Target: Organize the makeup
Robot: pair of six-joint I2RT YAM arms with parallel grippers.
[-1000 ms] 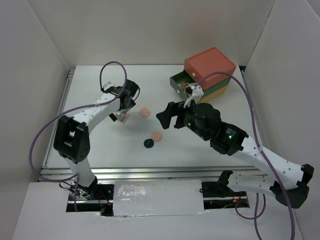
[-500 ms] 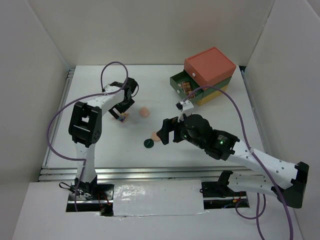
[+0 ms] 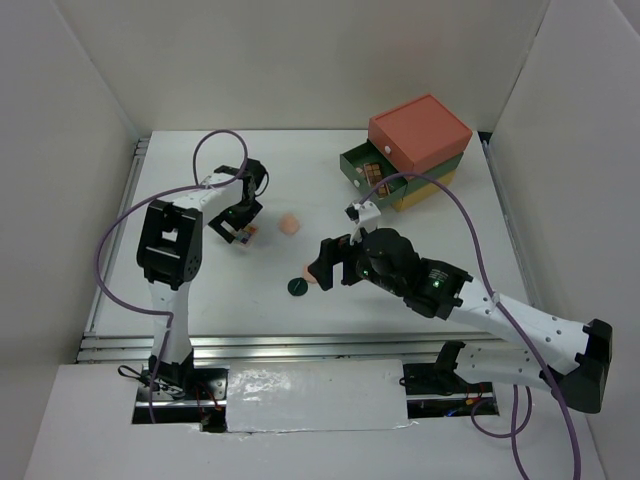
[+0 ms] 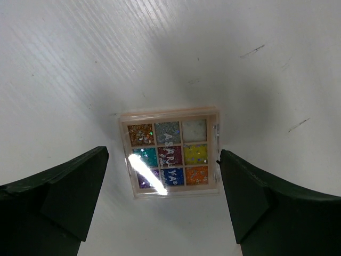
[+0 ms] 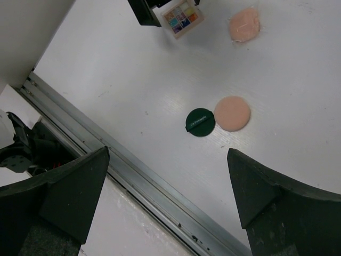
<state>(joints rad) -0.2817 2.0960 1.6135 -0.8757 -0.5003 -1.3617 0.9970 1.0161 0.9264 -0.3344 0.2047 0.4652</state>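
Right tool (image 5: 167, 157) slid nearer dark green disc (image 5: 200, 122) (jaws apart)

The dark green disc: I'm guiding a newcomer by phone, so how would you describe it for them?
On the table, start at the orange, green and yellow drawer box at the far right, come toward the near edge, mid-table. There the dark green disc lies flat beside a peach round pad. It is the only dark circle, smaller than its peach neighbour.

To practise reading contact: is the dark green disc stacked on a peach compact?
No, the dark green disc lies flat beside the peach compact, not on it.
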